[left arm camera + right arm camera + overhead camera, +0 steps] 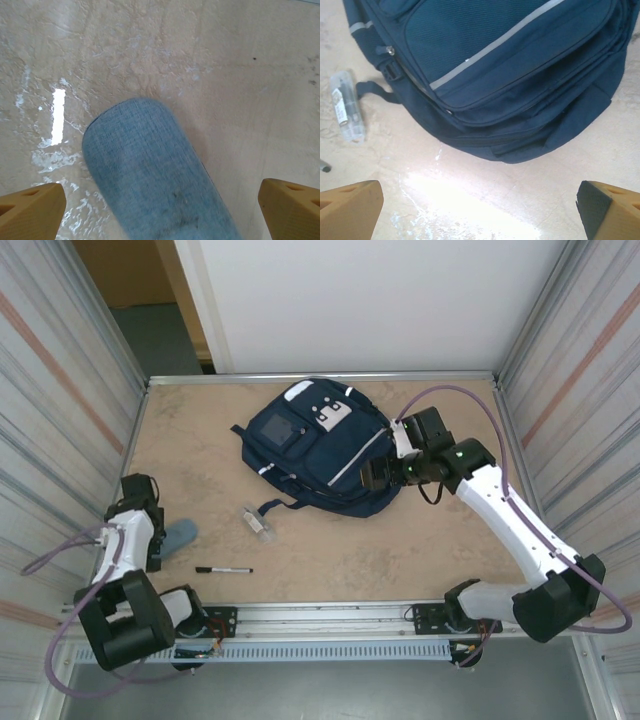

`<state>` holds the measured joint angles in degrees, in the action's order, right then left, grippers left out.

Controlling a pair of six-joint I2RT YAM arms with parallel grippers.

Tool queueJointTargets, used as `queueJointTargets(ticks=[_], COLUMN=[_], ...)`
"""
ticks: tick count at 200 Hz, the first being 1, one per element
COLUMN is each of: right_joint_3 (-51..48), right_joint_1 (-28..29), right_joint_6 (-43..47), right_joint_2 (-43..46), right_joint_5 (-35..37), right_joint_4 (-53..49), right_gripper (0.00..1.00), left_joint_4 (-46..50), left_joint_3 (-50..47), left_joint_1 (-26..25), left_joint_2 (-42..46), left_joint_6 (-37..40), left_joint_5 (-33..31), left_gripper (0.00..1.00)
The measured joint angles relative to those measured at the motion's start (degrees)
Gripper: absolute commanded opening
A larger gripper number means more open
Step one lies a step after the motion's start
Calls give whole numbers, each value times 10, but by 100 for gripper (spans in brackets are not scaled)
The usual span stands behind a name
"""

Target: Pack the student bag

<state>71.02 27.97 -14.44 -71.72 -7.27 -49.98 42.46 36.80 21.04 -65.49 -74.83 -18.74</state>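
The student bag (pixel 318 445), navy with grey stripes and a white patch, lies flat mid-table. Its curved lower edge (pixel 510 65) shows in the right wrist view. My right gripper (pixel 376 476) hovers at the bag's right near edge. It is open (pixel 480 212), with only bare table between the fingers. My left gripper (pixel 163 543) is at the near left, open (pixel 160 215). A light-blue denim pouch (pixel 150 175) lies on the table between its wide-apart fingertips (pixel 30 210) and touches neither of them. The same pouch (pixel 182 532) shows from above.
A clear plastic case (pixel 258 522) with dark items inside lies just off the bag's strap, and appears again (pixel 345 107) in the right wrist view. A black pen (pixel 223 569) lies near the front edge. Corrugated walls close in both sides.
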Motion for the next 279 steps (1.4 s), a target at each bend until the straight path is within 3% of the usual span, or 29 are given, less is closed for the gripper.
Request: queueJointTargets(ticks=[28, 66, 81, 89, 103, 128, 140, 150, 176, 204, 215, 226, 246, 279], right_joint_3=[0, 16, 20, 20, 20, 20, 19, 19, 19, 25, 32, 34, 34, 5], right_joint_1=[20, 55, 66, 71, 75, 78, 78, 78, 81, 81, 80, 80, 90, 118], right_joint_6=[-2, -15, -18, -19, -21, -29, -32, -36, -51, -48, -46, -46, -48, -79], right_joint_2=[1, 0, -1, -2, -3, -5, -5, -7, -24, -63, -78, -88, -104, -127], right_joint_5=[-5, -5, -5, -5, -5, -5, -6, -9, -36, -57, -74, -106, -167, -231], right_joint_4=[0, 0, 2, 2, 2, 3, 8, 13, 34, 45, 46, 57, 86, 163], right_gripper=[99, 99, 99, 99, 99, 99, 99, 99, 99, 99, 99, 99, 93, 93], left_joint_4=[-35, -83, -67, -51, -45, -46, -52, -57, -65, -77, -89, -98, -110, -123], left_joint_3=[-13, -36, -18, -5, 13, 12, 6, 3, 11, 68, 95, 122, 172, 231], left_joint_1=[17, 23, 23, 24, 26, 26, 20, 6, -68, -193, -253, -316, -416, -523], left_joint_2=[-22, -76, -107, -127, -146, -136, -120, -101, -27, 2, 0, -10, -41, -88], left_joint_6=[-1, 12, 19, 23, 28, 46, 54, 61, 97, 146, 165, 183, 221, 253], left_joint_5=[23, 58, 64, 67, 75, 83, 93, 106, 134, 170, 187, 200, 221, 245], left_gripper=[99, 88, 76, 75, 56, 32, 25, 24, 24, 24, 23, 15, 16, 18])
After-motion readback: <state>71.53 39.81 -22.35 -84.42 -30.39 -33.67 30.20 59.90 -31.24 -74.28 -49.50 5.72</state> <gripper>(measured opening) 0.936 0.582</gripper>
